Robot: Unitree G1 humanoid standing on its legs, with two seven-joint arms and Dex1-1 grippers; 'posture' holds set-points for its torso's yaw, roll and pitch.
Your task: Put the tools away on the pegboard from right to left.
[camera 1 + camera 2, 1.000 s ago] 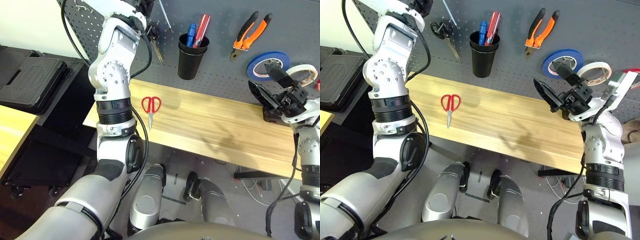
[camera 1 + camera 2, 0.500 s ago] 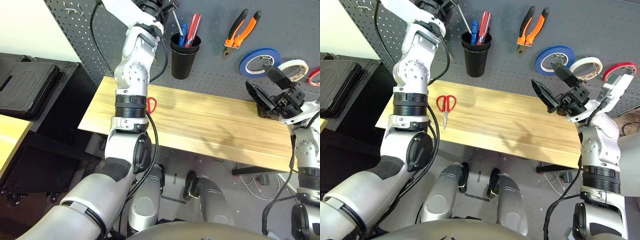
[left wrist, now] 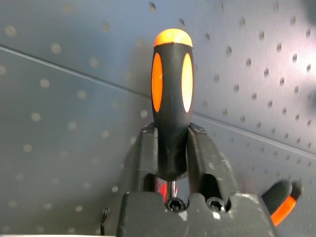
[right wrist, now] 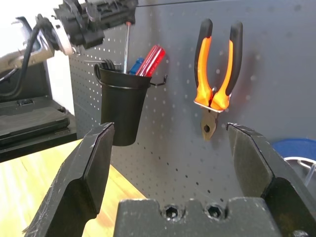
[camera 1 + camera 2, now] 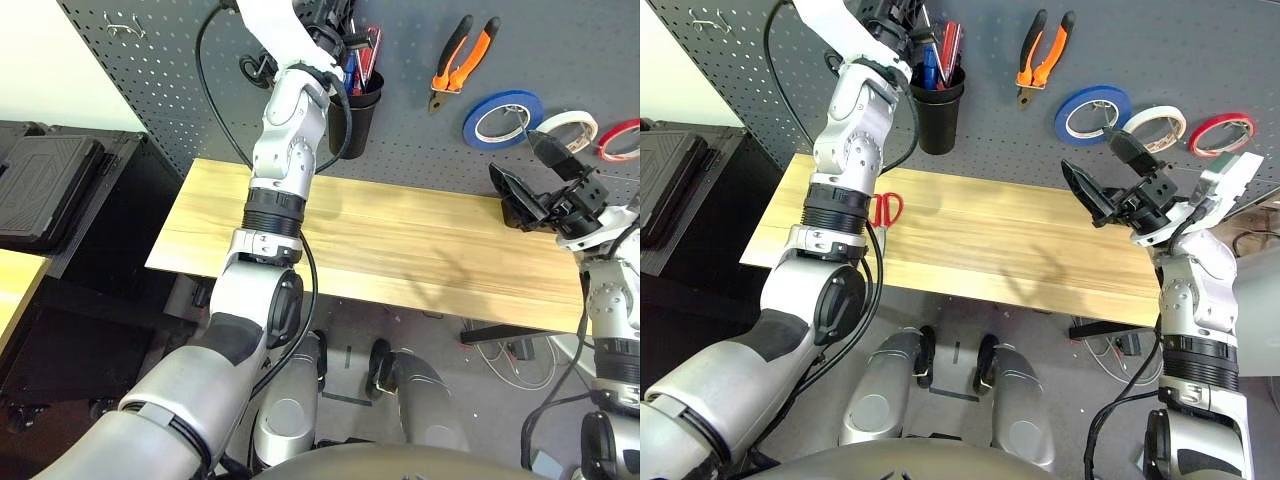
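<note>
At the top centre of the head views, the left gripper (image 3: pixel 170 148) clamps the screwdriver (image 3: pixel 171 103) by its orange-and-black handle, shaft pointing down into the black cup holder (image 5: pixel 938 112) on the pegboard (image 5: pixel 560 40). At right, the right gripper (image 5: pixel 1118 180) hangs over the wooden table (image 5: pixel 400 235) — fingers spread wide, holding nothing. Pliers (image 5: pixel 458 62) and the cream tape roll (image 5: pixel 1156 127) hang on the board; red scissors (image 5: pixel 886 209) lie on the table, partly behind the left arm.

1. No readable text, label, brand, number or sign on the pegboard (image 5: pixel 560 40) — its face carries holes and hooks, no lettering.
2. None on the hanging pliers (image 4: pixel 217 74) or the black cup holder (image 4: pixel 121 106) — no legible marks.
</note>
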